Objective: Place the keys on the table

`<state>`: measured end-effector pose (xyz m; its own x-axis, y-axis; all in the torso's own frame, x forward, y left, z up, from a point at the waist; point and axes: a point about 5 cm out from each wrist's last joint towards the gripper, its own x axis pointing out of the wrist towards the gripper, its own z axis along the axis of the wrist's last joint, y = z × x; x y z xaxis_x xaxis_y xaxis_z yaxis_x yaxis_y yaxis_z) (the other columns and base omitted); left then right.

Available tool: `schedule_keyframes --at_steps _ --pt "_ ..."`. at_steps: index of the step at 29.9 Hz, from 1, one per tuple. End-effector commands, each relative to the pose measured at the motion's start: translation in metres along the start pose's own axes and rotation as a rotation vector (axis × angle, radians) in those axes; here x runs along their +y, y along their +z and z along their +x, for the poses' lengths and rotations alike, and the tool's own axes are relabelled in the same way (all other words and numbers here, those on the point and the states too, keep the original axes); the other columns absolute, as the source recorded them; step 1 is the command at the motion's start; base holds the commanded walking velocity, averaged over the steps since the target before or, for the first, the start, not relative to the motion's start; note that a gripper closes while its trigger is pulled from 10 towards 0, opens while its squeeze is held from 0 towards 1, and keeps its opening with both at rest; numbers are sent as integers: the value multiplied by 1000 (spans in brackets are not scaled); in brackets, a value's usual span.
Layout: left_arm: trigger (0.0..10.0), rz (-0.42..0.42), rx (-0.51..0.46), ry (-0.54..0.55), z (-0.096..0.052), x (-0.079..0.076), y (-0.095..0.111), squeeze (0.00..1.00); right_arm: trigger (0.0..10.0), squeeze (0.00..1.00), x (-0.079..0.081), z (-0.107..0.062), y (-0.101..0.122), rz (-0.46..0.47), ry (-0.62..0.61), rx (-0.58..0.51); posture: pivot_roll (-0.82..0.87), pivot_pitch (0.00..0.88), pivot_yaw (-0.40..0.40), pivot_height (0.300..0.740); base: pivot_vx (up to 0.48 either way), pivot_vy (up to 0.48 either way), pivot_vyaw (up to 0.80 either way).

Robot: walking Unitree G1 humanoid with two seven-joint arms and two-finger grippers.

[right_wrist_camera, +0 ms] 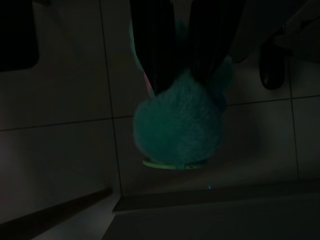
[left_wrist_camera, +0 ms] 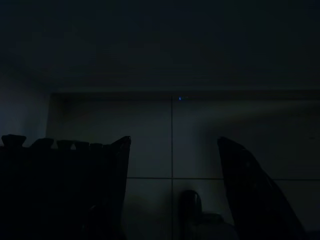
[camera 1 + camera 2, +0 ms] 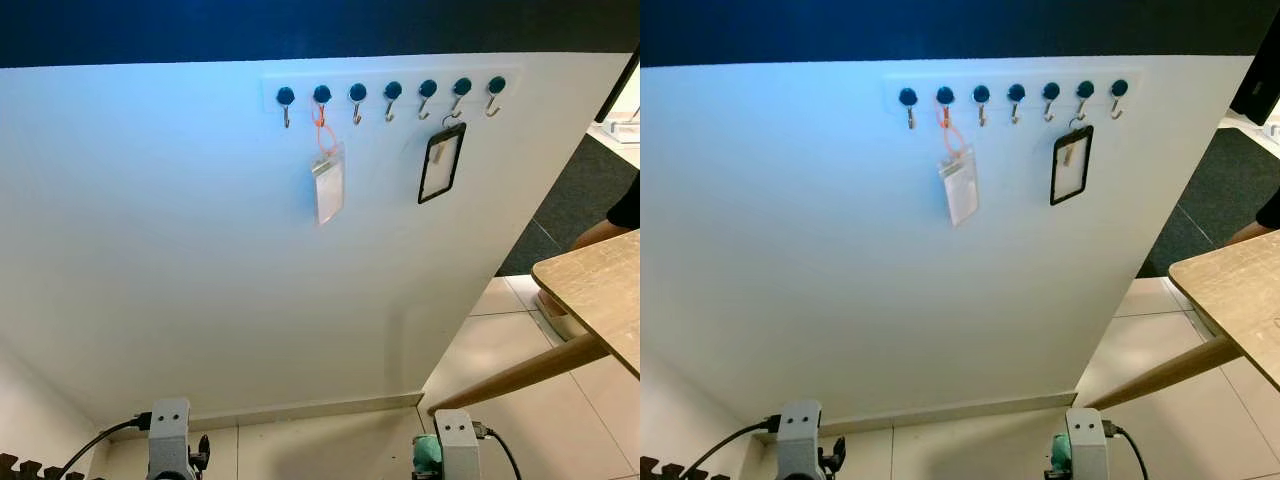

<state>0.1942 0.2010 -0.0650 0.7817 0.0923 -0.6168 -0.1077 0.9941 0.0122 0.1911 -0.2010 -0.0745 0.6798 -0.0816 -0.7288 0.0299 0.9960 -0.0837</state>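
White wall (image 3: 200,250), right claw (image 1: 182,75) lowered, clamping teal fuzzy keychain (image 1: 179,122)

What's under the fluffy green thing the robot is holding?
Under the fluffy teal keychain in the right hand lies tiled floor. A pale green ring peeks out beneath it. Any keys are hidden by the fluff.

Two silver wrist blocks (image 3: 169,425) with small dark screws, black cables (image 3: 100,438) trailing off, long black jaws
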Motion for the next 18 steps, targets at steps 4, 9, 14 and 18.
schedule_keyframes --at_steps 4,9,14,18 --pt "10000 6 22 -2 -1 -1 -5 0 10000 0 1 0 -2 -21 2 10 3 74 -1 740 0 0 0" --pt "10000 8 21 -2 -1 -1 -4 0 10000 0 3 0 -2 -12 15 8 4 71 -3 740 0 0 0" --pt "10000 13 19 4 -1 -1 -4 0 10000 0 3 0 -1 -2 15 12 3 70 -6 740 0 0 0" --pt "10000 19 18 11 0 -1 -3 0 10000 0 2 0 0 12 6 10 1 70 -6 740 0 0 0"
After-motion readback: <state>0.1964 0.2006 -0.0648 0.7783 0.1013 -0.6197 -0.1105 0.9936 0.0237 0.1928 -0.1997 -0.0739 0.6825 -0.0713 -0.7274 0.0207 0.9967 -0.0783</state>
